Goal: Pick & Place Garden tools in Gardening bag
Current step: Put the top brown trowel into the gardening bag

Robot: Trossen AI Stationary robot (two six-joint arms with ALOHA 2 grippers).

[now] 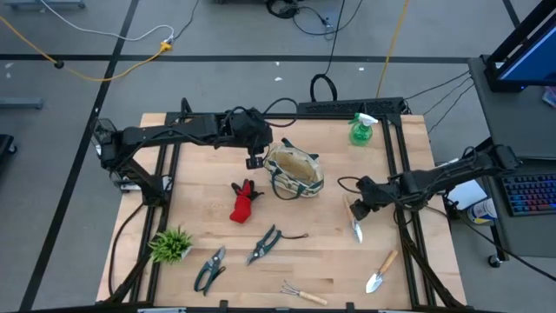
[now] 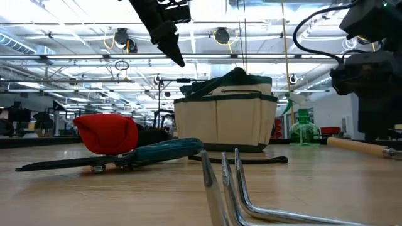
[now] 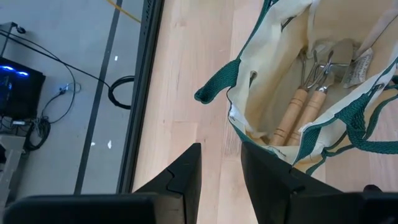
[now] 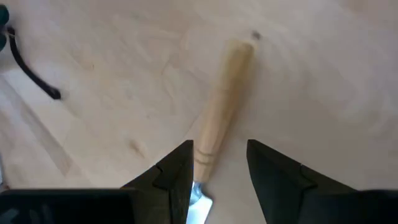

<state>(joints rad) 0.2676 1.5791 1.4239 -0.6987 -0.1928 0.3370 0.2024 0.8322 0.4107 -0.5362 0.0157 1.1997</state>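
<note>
Nearest the front edge of the desk [image 1: 208, 204] lie a hand rake [image 1: 304, 294] and a wooden-handled trowel [image 1: 380, 272], with two pairs of pruning shears [image 1: 209, 269] and [image 1: 263, 245] and a spiky plant tuft [image 1: 171, 244] to the left; all lie flat and apart from one another, so each can be reached from above. Further in, the right hand [image 1: 356, 211] hovers over a second trowel [image 1: 355, 219]; in the right wrist view its fingers [image 4: 180, 168] stand released on either side of the wooden handle [image 4: 221, 112], gripping nothing, apparently lined up to close across it. The red glove [image 1: 243, 203] lies near the middle. Behind it sits the gardening bag [image 1: 295, 171], mouth open upward, with wooden-handled tools [image 3: 298, 112] already standing inside. The left hand [image 1: 254, 159] hangs just beside the bag's left rim, fingers [image 3: 186, 171] released and empty, probably clear of the mouth to leave room for a drop. Farthest back, the green spray bottle [image 1: 361, 129] stands upright near the rear edge
</note>
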